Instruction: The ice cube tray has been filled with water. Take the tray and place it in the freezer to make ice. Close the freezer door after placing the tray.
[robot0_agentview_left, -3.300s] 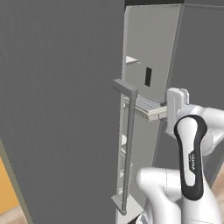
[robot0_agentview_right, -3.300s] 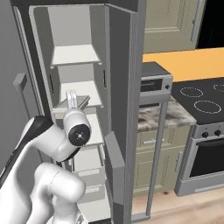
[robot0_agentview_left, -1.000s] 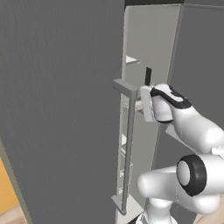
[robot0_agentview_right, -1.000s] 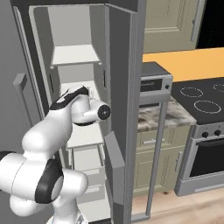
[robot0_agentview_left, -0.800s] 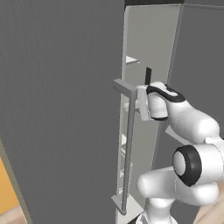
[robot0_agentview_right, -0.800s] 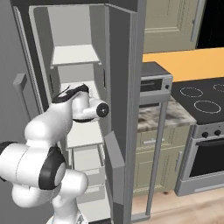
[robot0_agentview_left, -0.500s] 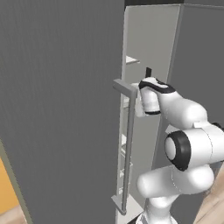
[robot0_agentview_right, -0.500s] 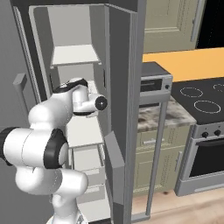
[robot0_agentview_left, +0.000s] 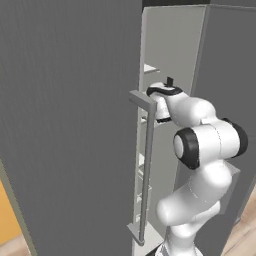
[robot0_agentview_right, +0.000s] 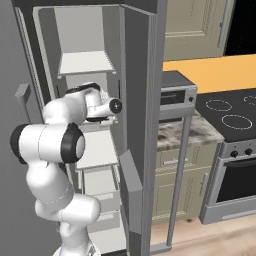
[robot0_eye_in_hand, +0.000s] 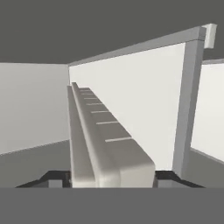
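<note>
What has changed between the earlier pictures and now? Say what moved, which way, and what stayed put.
The arm has swung its hand from outside the freezer into the compartment, carrying the tray in with it. In the hand view the tray lies between the fingertips; whether the grip has let go cannot be told. The freezer door stayed wide open and the cameras did not shift.

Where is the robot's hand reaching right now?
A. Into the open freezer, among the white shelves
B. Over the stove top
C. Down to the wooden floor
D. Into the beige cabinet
A: in the right base view the arm bends into the open freezer, with its tool at the white shelves, far from the stove.
</note>
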